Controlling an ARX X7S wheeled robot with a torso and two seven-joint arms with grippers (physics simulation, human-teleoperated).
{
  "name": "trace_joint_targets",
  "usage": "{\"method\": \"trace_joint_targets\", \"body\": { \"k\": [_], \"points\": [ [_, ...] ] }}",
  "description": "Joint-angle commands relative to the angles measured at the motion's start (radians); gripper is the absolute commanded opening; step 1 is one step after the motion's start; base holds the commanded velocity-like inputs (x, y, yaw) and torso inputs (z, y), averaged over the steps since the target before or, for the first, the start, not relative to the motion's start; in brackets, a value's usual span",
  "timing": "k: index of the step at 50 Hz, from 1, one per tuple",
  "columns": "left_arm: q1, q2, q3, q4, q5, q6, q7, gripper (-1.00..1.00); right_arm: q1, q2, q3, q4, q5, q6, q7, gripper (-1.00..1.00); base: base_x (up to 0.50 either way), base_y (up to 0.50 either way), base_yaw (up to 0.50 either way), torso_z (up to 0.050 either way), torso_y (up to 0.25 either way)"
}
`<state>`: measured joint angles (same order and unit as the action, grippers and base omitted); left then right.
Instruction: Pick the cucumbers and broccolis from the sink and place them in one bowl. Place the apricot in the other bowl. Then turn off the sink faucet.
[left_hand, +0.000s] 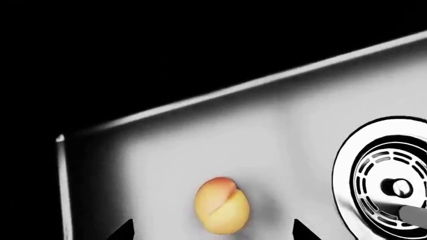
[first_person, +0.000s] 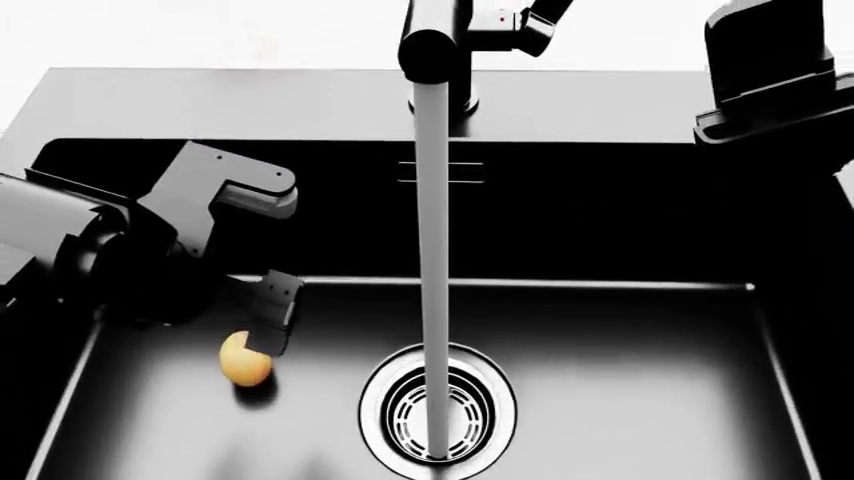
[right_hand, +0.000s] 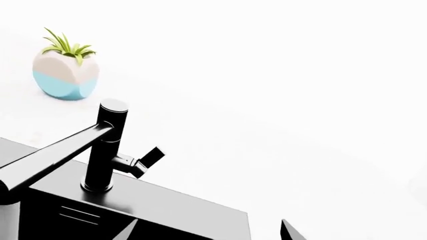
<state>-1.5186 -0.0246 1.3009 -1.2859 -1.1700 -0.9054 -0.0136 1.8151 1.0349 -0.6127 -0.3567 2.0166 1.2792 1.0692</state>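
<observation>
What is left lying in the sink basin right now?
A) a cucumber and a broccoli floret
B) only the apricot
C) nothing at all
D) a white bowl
B: the apricot alone lies on the floor of the sink, beside the drain, under the left gripper.

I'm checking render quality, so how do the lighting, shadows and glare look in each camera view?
Left wrist view: the black sink floor renders washed-out grey, a soft shadow around the yellow-orange apricot, a bright streak along the rim. Head view: the basin is near black, the water stream flat grey. Right wrist view: the counter is blown out white behind the black faucet; the potted plant stays sharp.
</observation>
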Motion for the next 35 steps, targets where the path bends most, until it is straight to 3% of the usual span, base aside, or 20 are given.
{"method": "trace_joint_targets", "body": {
  "k": [1,13,20,29,35],
  "points": [
    [0.004,0.025,0.108,-0.015,-0.095,0.058,0.003,1.0,0.003,-0.026,0.017,0.001,-0.013,-0.003,-0.023,1.0,0.0,0.0,0.0,0.009,-0.25],
    [-0.044,0.025,0.153,-0.014,-0.143,0.056,0.02,1.0,0.045,-0.025,0.008,0.012,0.012,0.006,-0.009,1.0,0.0,0.0,0.0,0.012,-0.247],
    [-0.046,0.025,0.155,-0.02,-0.137,0.08,0.015,1.0,0.059,-0.026,0.003,0.014,0.022,0.006,0.0,1.0,0.0,0.0,0.0,0.0,0.0],
    [-0.047,0.025,0.145,-0.02,-0.115,0.063,0.031,1.0,0.132,-0.049,-0.019,0.032,0.069,0.018,0.033,1.0,0.0,0.0,0.0,0.016,-0.193],
    [-0.041,0.025,0.127,-0.018,-0.083,0.079,0.033,1.0,0.138,-0.057,-0.025,0.033,0.068,0.021,0.033,1.0,0.0,0.0,0.0,0.002,-0.027]
  ]
}}
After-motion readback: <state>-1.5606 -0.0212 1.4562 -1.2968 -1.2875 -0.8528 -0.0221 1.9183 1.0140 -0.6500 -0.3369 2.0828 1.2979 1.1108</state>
